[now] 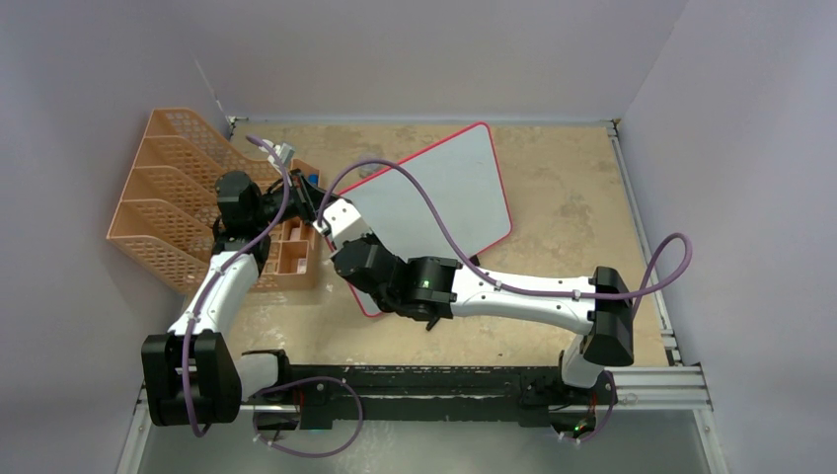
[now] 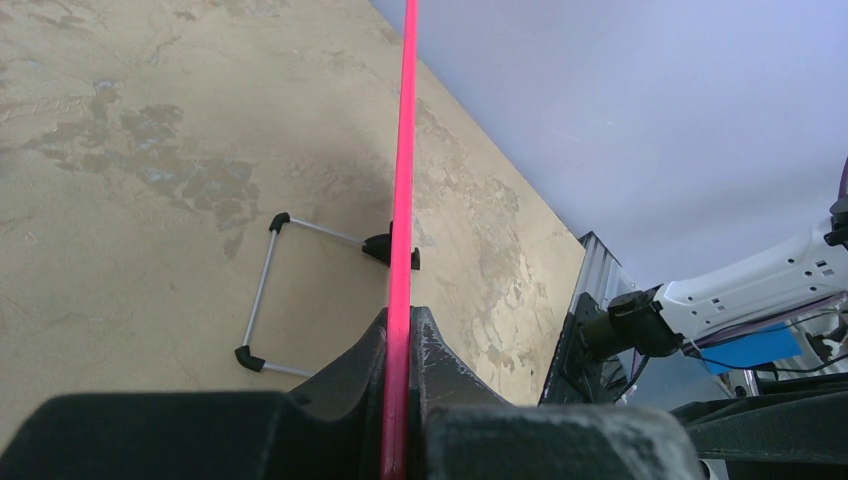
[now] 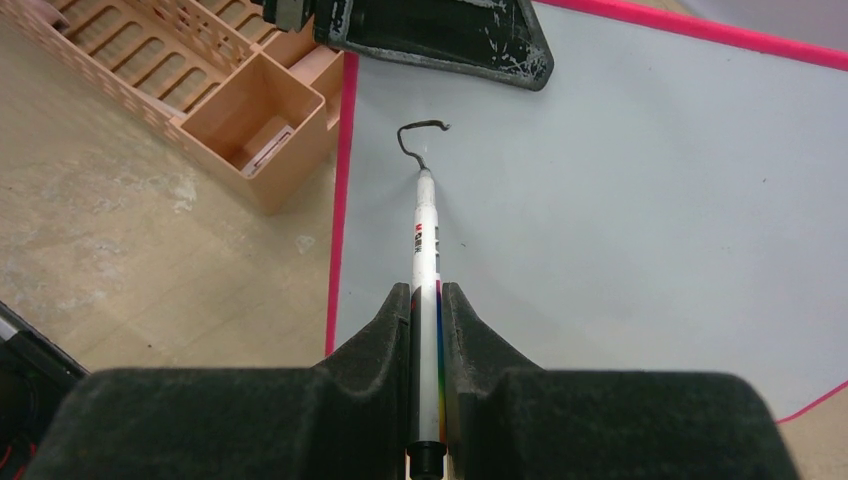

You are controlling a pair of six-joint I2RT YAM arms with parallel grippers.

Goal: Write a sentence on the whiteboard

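The mottled tan surface (image 1: pixel 582 197) carries a large pale white rectangular whiteboard (image 1: pixel 444 188) with rounded corners and a thin red-pink frame. It sits at an angle a little left of the middle, its face tilted up. Just beside its left edge stands an orange mesh plastic file rack (image 1: pixel 163 197), with small open compartments at its near end.

The left claw (image 2: pixel 400 318) is clamped tight on the board's pink frame at the upper left edge. From that wrist, the frame runs as a thin pink line between the two black fingers. A thin grey wire foot with black ends (image 2: pixel 262 290) joins the board's edge there and rests on the surface.

The right claw (image 3: pixel 427 300) is closed round a slim white marker pen (image 3: pixel 424 225), whose tip touches the board near its upper left corner. At the tip is a short hooked black ink stroke (image 3: pixel 412 140), the only mark seen on the board's face.
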